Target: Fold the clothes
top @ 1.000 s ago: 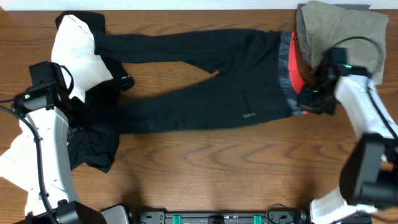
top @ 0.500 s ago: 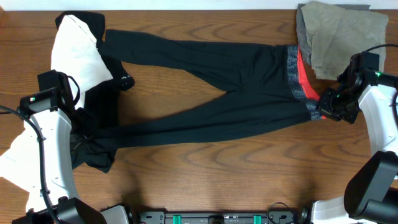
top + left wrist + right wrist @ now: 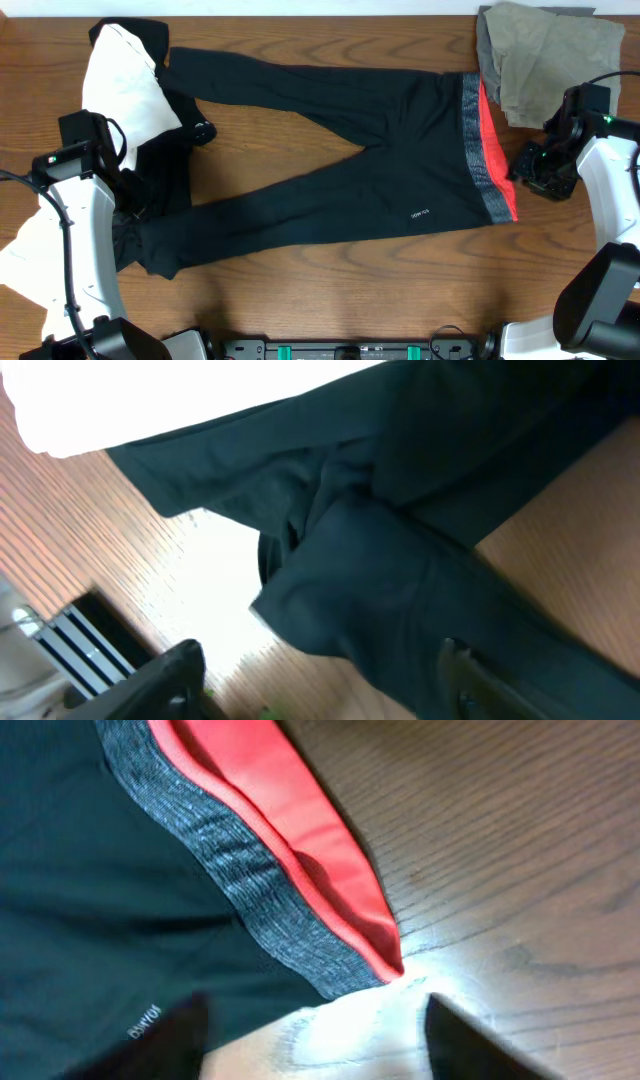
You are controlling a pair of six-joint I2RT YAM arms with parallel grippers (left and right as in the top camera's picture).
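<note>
Leggings (image 3: 340, 170) lie lengthwise between my 2 spread grippers: waistband (image 3: 487, 150) just beside right gripper (image 3: 541, 171), near leg's end (image 3: 160, 250) beneath left gripper (image 3: 318, 660).

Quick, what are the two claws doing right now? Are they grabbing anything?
Left claw: open, over black cloth, gripping nothing.
Right claw: open, at the corner of the leggings' waistband, gripping nothing.

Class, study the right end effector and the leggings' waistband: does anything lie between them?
Nothing visible does. The right end effector hangs open just off the near corner of the waistband, with only bare table between. The khaki piece lies farther back, beside the waistband, not in the path.
</note>
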